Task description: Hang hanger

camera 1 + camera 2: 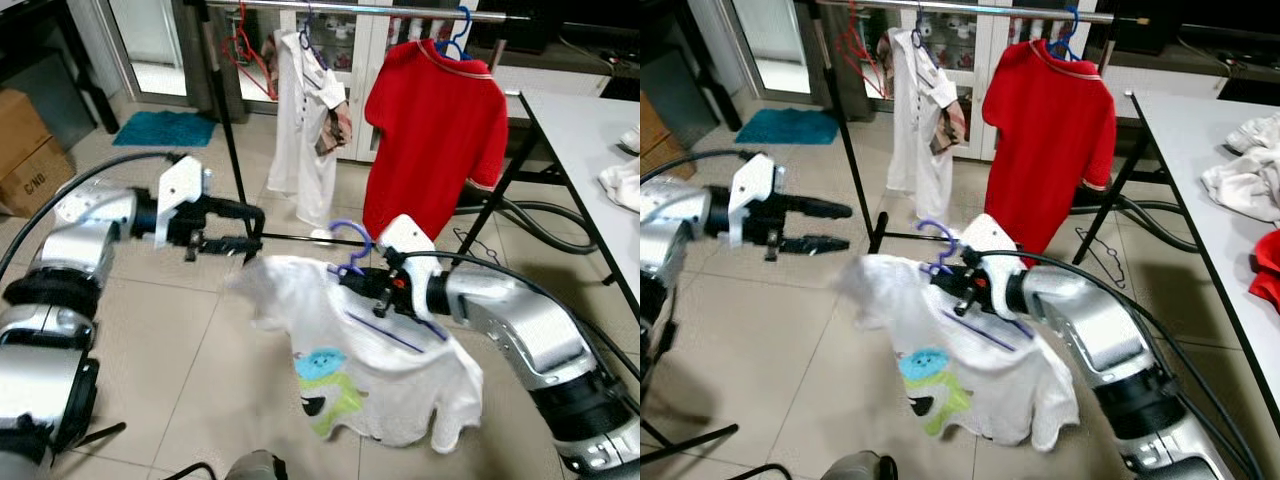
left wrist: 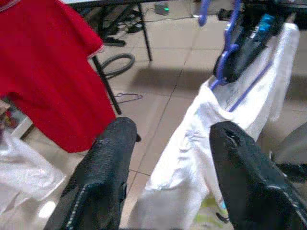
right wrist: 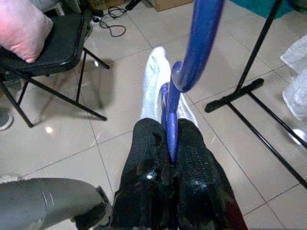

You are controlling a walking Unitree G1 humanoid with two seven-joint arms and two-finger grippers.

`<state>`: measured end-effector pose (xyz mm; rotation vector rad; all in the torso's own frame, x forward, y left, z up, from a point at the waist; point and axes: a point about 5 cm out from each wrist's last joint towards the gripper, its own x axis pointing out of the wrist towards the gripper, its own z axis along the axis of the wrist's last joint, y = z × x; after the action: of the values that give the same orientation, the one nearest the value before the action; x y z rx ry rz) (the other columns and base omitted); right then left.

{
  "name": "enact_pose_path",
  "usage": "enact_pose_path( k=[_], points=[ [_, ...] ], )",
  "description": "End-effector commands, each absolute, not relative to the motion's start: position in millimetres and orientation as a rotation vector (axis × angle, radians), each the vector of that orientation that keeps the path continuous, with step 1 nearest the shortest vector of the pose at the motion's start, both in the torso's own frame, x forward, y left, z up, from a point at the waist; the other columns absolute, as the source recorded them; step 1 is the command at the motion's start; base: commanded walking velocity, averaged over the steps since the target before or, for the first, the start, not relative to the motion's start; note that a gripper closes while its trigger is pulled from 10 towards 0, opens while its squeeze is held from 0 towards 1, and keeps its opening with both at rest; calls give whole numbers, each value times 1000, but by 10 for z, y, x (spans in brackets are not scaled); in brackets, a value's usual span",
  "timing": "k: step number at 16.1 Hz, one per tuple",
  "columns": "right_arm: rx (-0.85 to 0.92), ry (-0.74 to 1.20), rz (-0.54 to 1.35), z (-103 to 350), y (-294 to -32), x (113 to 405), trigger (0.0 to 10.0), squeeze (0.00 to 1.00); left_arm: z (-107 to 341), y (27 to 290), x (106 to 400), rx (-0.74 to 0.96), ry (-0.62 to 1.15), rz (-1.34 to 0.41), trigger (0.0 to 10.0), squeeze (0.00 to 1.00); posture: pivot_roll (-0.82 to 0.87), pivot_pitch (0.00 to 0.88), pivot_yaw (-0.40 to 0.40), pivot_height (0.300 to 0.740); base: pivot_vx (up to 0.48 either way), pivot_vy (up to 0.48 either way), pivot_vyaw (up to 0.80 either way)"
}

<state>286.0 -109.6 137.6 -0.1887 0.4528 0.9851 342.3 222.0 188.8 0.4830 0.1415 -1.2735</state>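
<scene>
The white shirt (image 1: 370, 350) hangs low, well below the clothes rail (image 1: 350, 8), on a blue hanger (image 1: 352, 245) pinched by the right gripper (image 3: 170, 143). The left gripper (image 1: 250, 228), fingers spread, hovers beside it. Carrying step; next, grip the shirt's shoulder with the left gripper to straighten it on the hanger.

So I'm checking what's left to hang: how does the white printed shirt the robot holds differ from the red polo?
The white shirt sits low over the floor, its purple hanger pinched in the right gripper; the red polo already hangs from the rail on a blue hanger. The white shirt carries a blue and green print; the polo is plain red. Both are on hangers. The left gripper is open beside the white shirt.
</scene>
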Motion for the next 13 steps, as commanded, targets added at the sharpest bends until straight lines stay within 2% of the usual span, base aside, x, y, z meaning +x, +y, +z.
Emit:
enact_pose_path(
  k=[1,4,5,6,7,10,13],
  points=[
    [-169,382,950,1497,-1183,2898,0,0,1915,2334,3414,437,124,-1195,10000,1000,20,0,20,740,0,0,0],
    [-107,217,976,1784,-1327,2926,0,0,1784,2440,3343,362,202,-1173,10000,1000,34,0,11,740,0,0,0],
    [-86,145,1058,1940,-1378,2861,0,0,1749,2435,3293,317,195,-1202,10000,902,28,0,17,740,0,0,0],
    [-83,137,1084,1966,-1397,2832,0,0,1738,2435,3284,300,206,-1208,10000,494,28,0,17,740,0,0,0],
    [-87,136,1138,2006,-1460,2759,0,0,1738,2433,3270,315,200,-1219,10000,0,23,0,14,740,0,0,0],
    [-110,141,1233,2080,-1566,2649,0,0,1843,2394,3278,421,172,-1272,10000,0,14,0,20,740,0,0,0],
    [-136,167,1277,2083,-1614,2599,0,0,2059,2332,3307,406,135,-1336,10000,0,32,0,27,740,0,0,0]
  ],
)
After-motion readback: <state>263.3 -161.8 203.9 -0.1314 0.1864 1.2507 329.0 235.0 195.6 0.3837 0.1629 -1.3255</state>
